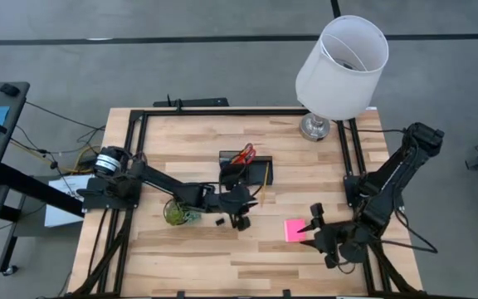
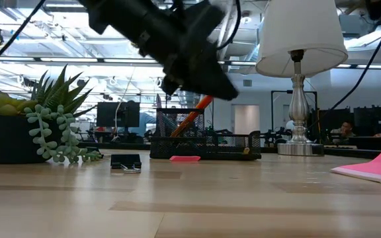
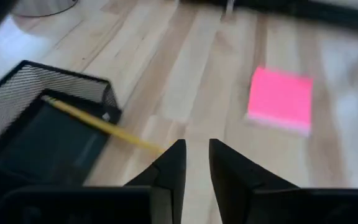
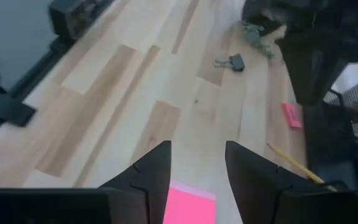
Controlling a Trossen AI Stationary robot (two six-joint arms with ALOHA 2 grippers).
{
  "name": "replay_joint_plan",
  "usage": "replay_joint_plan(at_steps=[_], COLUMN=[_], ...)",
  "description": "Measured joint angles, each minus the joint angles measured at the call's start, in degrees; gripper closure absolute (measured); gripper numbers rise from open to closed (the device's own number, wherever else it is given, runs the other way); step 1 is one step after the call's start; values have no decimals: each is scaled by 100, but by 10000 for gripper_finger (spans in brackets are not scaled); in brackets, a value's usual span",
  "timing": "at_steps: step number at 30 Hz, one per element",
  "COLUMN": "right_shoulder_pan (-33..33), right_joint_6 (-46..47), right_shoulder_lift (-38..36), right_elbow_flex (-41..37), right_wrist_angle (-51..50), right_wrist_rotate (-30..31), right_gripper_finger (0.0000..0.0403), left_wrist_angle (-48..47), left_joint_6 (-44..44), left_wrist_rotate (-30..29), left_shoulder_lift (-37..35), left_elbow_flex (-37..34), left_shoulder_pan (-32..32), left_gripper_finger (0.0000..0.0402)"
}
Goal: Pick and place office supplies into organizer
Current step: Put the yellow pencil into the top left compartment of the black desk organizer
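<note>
The black mesh organizer (image 1: 246,171) stands mid-table with red-handled scissors (image 1: 246,154) and an orange pen (image 2: 197,112) in its taller box. A yellow pencil (image 3: 98,123) lies slanted, one end in the organizer's low section (image 3: 48,143) and the other on the table just beside my left fingers. My left gripper (image 3: 196,155) hovers near the organizer's near side, open by a narrow gap with nothing in it. The pink sticky pad (image 1: 295,230) lies flat to the right. My right gripper (image 4: 197,155) is part open, high above the pad (image 4: 191,202). A pink eraser (image 4: 291,115) and a black clip (image 4: 230,61) lie on the table.
A small potted plant (image 1: 179,213) sits under the left arm. A lamp with a white shade (image 1: 343,66) stands at the far right. A black frame (image 1: 139,116) runs round the table. Bare wood lies along the near edge (image 1: 222,266).
</note>
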Motion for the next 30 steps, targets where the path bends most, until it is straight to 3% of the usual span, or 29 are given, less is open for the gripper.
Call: replay_joint_plan(at_steps=[3, 7, 10, 13, 16, 19, 23, 30], right_shoulder_pan=[-240, -469, -787, -1203, -1700, -2210, -2674, -3179], right_joint_6=[187, 442, -253, -774, -1495, -2484, -3849, -5197], right_shoulder_lift=[0, 0, 2, 4, 4, 175, 803, 1870], right_elbow_flex=[0, 0, -2, -4, -4, 7, 6, 2], right_wrist_angle=[-38, -428, -1017, -1275, -952, -323, 505, 1287], right_wrist_rotate=[-181, -726, -1293, -1047, -897, -1186, -1516, -1483], right_gripper_finger=[255, 255, 255, 255, 255, 255, 255, 273], left_wrist_angle=[-4, -90, -602, -1325, -1810, -2180, -2565, -2939], left_joint_6=[-339, 285, 947, 1259, 1326, 1457, 1499, 1483], left_wrist_rotate=[-6, -78, -460, -1053, -1574, -1946, -2357, -2663], left_shoulder_lift=[2, -121, -375, -691, -1019, -1316, -1646, -1791], left_elbow_flex=[118, 327, 536, 808, 965, 995, 1004, 1002], left_shoulder_pan=[-5, -64, -134, -267, -467, -692, -945, -1232], left_gripper_finger=[335, 344, 355, 368, 380, 390, 399, 401])
